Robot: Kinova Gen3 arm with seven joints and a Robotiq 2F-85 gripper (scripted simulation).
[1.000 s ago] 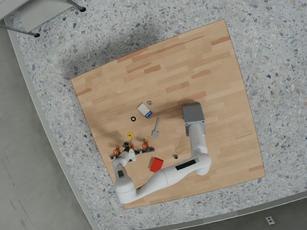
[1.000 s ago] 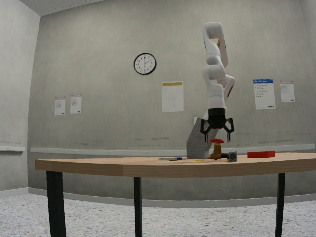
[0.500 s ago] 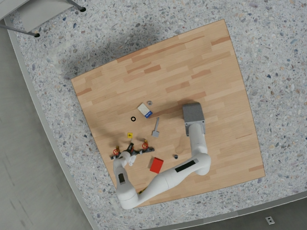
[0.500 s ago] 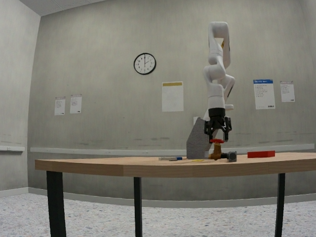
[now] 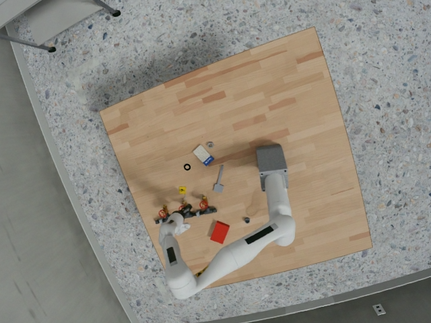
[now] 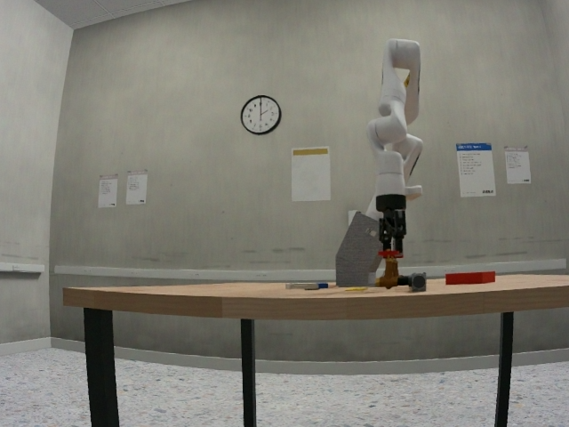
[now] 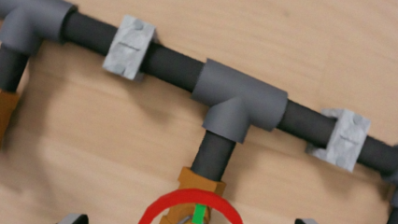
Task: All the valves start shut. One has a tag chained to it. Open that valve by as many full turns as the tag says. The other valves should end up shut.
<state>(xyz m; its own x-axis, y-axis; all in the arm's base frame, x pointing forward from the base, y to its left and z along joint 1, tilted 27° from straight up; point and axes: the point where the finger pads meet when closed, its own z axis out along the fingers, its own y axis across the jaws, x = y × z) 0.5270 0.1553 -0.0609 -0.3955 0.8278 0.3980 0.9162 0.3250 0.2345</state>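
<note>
A dark pipe manifold (image 5: pixel 188 212) carries three brass valves with red handwheels: left (image 5: pixel 162 212), middle (image 5: pixel 183 207) and right (image 5: pixel 203 203). A yellow tag (image 5: pixel 182 190) lies just beyond the middle valve; its number is too small to read. My gripper (image 6: pixel 390 248) points straight down, open, with its fingertips level with a red handwheel (image 6: pixel 390 253). In the wrist view the fingertips straddle that handwheel (image 7: pixel 189 207), which bears a green mark (image 7: pixel 200 214) and sits below the middle tee (image 7: pixel 238 106). Nothing is gripped. In the top view my wrist hides the gripper.
A red block (image 5: pixel 219 232) lies right of the manifold. Beyond it lie a grey tool (image 5: pixel 219 180), a white and blue box (image 5: pixel 203 155), a black ring (image 5: pixel 187 164) and a small washer (image 5: pixel 209 143). The arm's grey base (image 5: pixel 271 159) stands further right.
</note>
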